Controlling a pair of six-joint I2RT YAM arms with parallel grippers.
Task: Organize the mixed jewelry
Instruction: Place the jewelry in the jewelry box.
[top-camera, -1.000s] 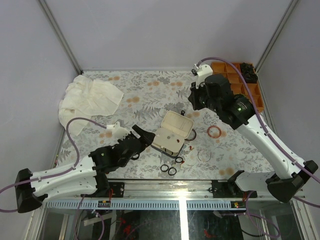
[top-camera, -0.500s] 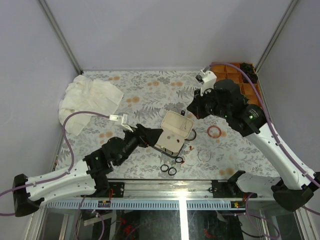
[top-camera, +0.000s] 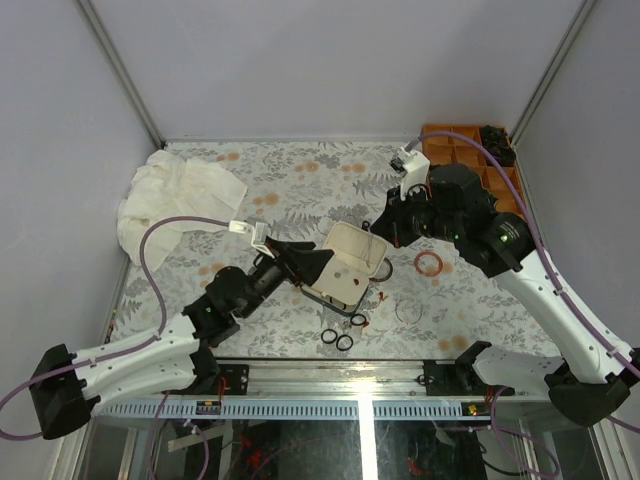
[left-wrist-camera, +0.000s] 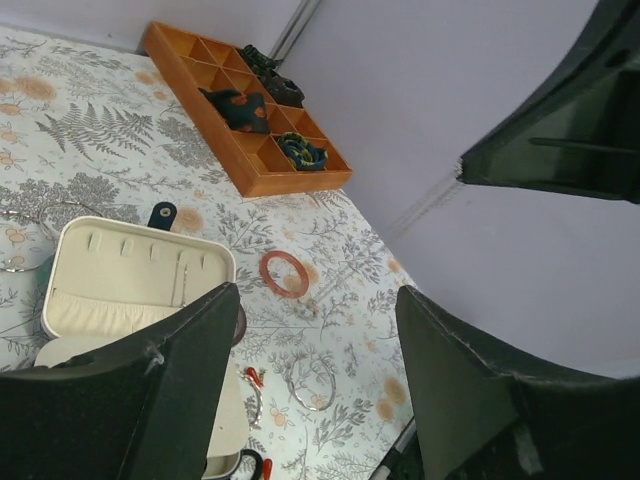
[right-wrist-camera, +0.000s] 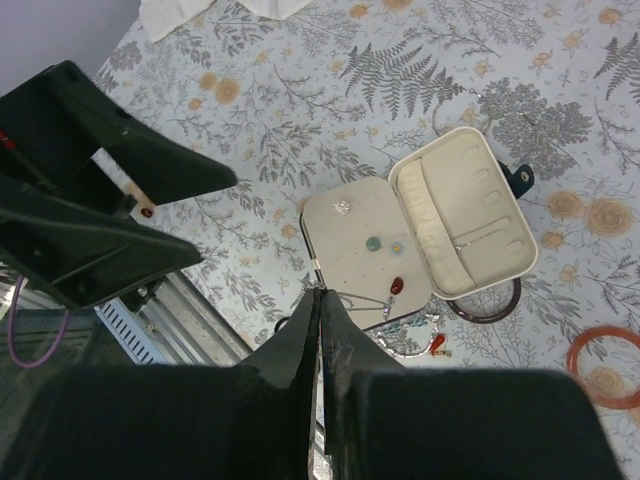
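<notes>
- Top view: the left end effector (top-camera: 312, 264) stood with jaws apart just left of the open case (top-camera: 350, 262). The right end effector (top-camera: 380, 228) hung closed at its far right corner. Black rings (top-camera: 338, 340) lay on the worktop (top-camera: 290, 190) at its near side.
- Left wrist view: a clear hoop (left-wrist-camera: 310, 378) and red bits (left-wrist-camera: 253, 377) lay right of the case (left-wrist-camera: 120, 270).
- Right wrist view: the fingers (right-wrist-camera: 295, 350) met, empty, above the case (right-wrist-camera: 460, 225).
</notes>
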